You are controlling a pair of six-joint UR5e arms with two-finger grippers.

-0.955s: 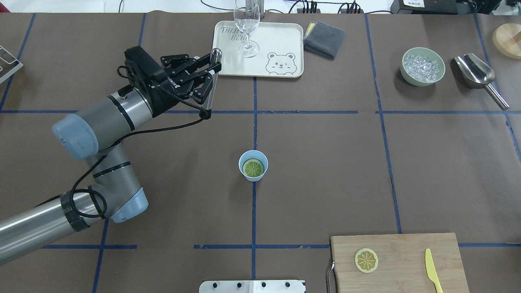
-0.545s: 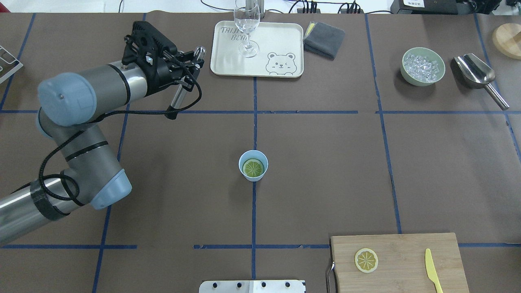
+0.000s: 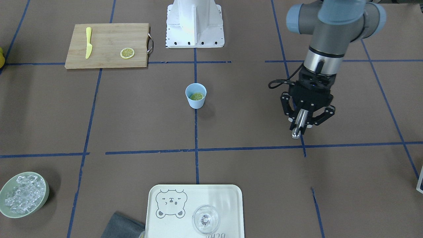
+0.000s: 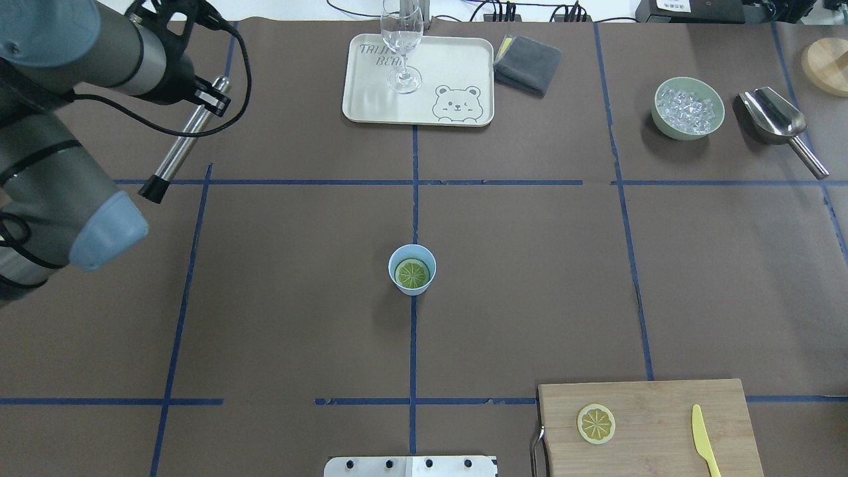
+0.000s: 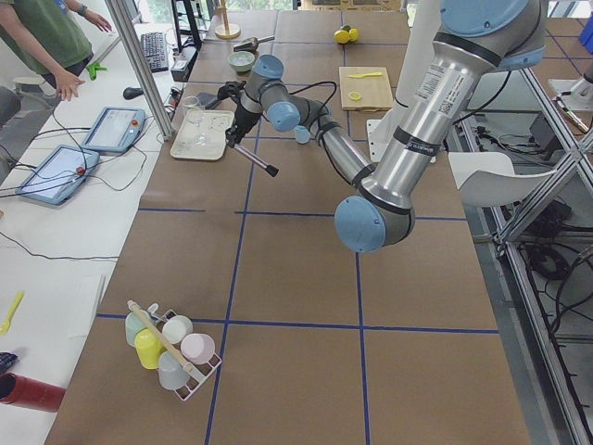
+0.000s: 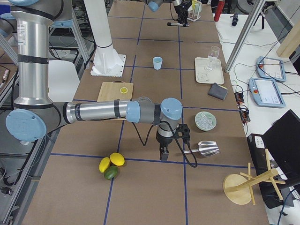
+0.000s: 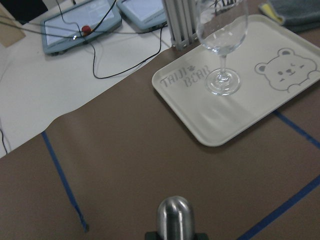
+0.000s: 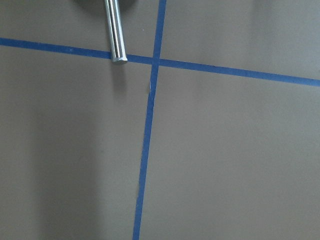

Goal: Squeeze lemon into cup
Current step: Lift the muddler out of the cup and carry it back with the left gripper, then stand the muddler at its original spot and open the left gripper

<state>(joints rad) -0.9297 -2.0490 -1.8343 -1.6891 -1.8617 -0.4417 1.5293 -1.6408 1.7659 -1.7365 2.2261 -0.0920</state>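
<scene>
Lemon [image 3: 197, 96] in cup [image 3: 195, 103], left claw [image 3: 300, 125] with rod [image 3: 296, 131] well apart

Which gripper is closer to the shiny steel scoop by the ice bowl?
The right. The right gripper is beside the handle of the shiny steel scoop; the left gripper, holding a metal rod, is far off, beyond the cream bear tray.

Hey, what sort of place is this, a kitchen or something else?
Most likely a robotics lab, not a kitchen: robot arms work at a table gridded with blue tape, the left tool grips a metal rod, and operator tablets sit alongside.
</scene>
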